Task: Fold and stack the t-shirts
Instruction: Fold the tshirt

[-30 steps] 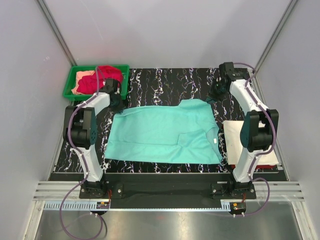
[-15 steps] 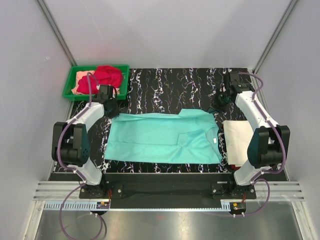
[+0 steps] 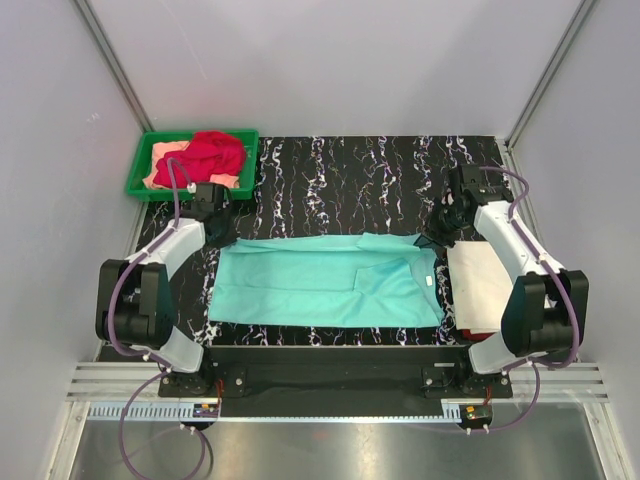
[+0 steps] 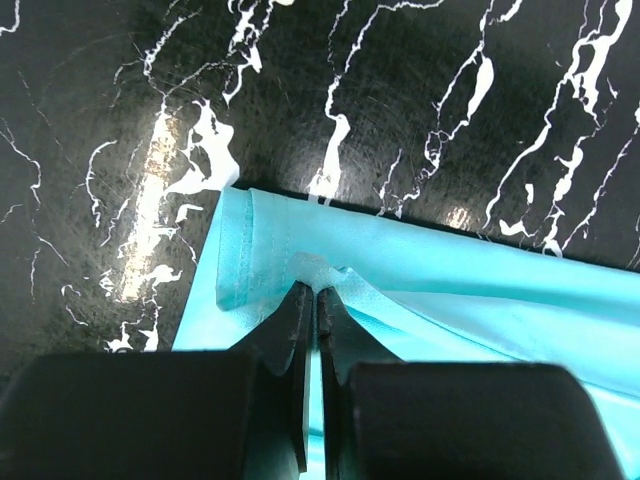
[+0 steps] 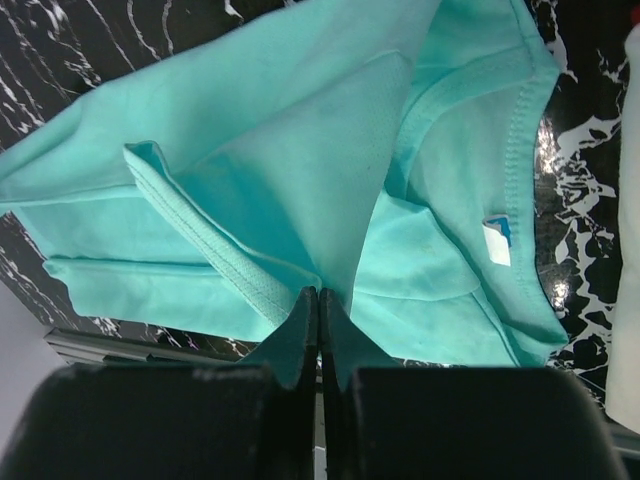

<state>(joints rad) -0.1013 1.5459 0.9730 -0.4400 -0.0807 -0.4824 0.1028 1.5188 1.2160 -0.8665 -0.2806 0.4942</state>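
A mint-teal t-shirt lies spread across the black marbled table, its far part doubled over toward me. My left gripper is shut on the shirt's far-left corner; in the left wrist view its tips pinch a small peak of teal cloth. My right gripper is shut on the far-right corner beside the collar; in the right wrist view its tips clamp a fold of the shirt. A red t-shirt and a peach one lie in the tray. A folded cream-white t-shirt rests at the right.
The green plastic tray stands at the far-left corner of the table. A red edge shows under the cream-white shirt. Grey walls close in the table on three sides. Bare marbled table stretches beyond the teal shirt.
Both grippers have come toward the near edge, carrying the teal shirt's far edge with them, so the shirt now looks narrower front to back.
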